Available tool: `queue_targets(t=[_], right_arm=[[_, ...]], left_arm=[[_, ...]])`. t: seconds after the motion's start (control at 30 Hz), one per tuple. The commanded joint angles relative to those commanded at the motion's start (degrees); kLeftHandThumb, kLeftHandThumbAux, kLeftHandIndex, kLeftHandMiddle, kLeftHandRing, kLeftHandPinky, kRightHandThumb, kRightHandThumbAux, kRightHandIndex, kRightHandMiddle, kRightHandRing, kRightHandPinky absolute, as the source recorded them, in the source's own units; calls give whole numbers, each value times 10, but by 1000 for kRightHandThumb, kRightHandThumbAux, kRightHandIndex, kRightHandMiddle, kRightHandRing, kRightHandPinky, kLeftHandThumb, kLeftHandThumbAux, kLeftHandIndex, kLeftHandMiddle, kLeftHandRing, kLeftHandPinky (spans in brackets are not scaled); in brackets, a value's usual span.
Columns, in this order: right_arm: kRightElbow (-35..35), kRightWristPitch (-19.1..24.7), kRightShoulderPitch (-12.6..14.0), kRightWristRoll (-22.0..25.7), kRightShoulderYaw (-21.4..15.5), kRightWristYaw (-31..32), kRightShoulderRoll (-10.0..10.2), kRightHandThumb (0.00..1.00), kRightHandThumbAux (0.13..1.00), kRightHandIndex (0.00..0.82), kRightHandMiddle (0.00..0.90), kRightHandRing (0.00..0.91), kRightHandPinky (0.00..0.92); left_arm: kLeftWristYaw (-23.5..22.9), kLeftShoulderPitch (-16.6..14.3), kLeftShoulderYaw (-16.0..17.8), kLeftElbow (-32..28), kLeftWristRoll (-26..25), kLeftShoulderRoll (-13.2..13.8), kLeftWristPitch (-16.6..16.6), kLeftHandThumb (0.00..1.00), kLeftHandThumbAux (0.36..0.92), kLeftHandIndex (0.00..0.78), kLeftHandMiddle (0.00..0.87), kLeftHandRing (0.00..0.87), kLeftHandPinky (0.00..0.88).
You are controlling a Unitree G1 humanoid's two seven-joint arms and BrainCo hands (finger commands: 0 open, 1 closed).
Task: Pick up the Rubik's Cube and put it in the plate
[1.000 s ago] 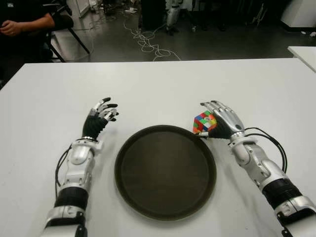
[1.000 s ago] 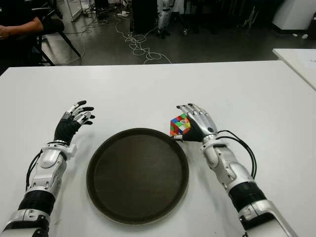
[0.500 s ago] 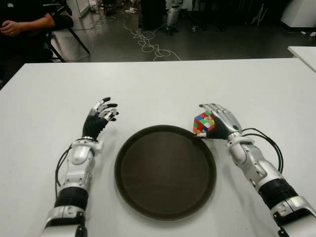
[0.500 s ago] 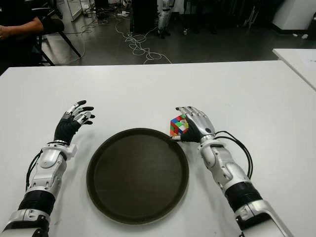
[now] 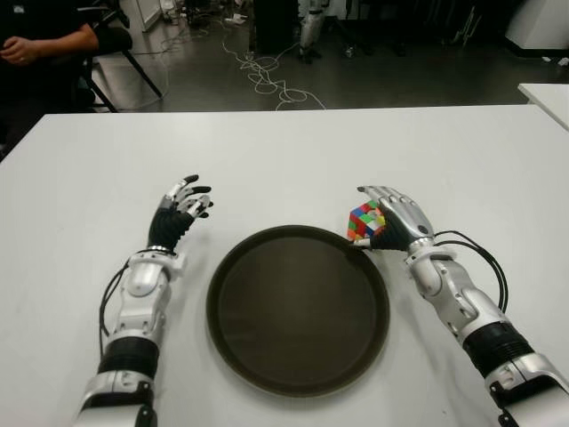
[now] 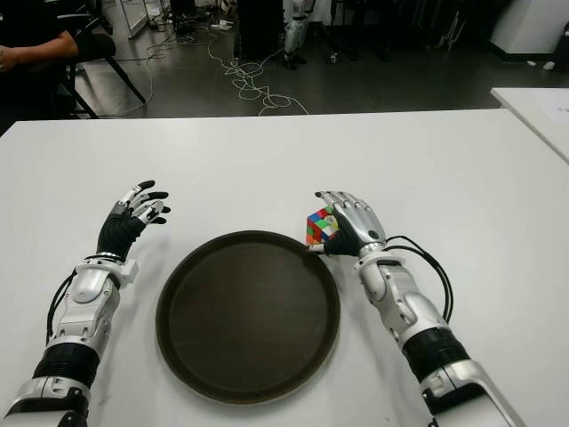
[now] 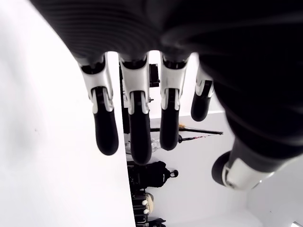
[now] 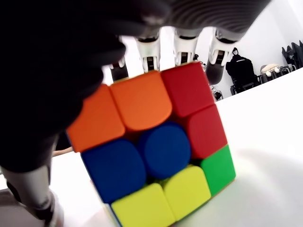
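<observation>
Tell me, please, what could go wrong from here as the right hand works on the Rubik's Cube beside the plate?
1. The right hand covers the Rubik's Cube mostly from above and one side; whether the fingers truly clamp it is unclear, so it may slip during the lift.
2. The cube sits right against the raised rim of the plate; a low carry could catch that rim and nudge the plate or tip the cube out.
The left hand, open left of the plate, poses no hazard.

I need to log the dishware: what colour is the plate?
Dark brown, plain, with a raised rim; the plate shows best in the left eye view.
</observation>
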Motion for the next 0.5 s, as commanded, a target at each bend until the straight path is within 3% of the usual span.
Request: queue_targets(t=[0.5], right_arm=[[2,11,-2,-1,0,0,4,0,687,30,59,102,152]], left_arm=[[-7,1,2,-3,-8,-2,1,620,627,177,301,361,392]])
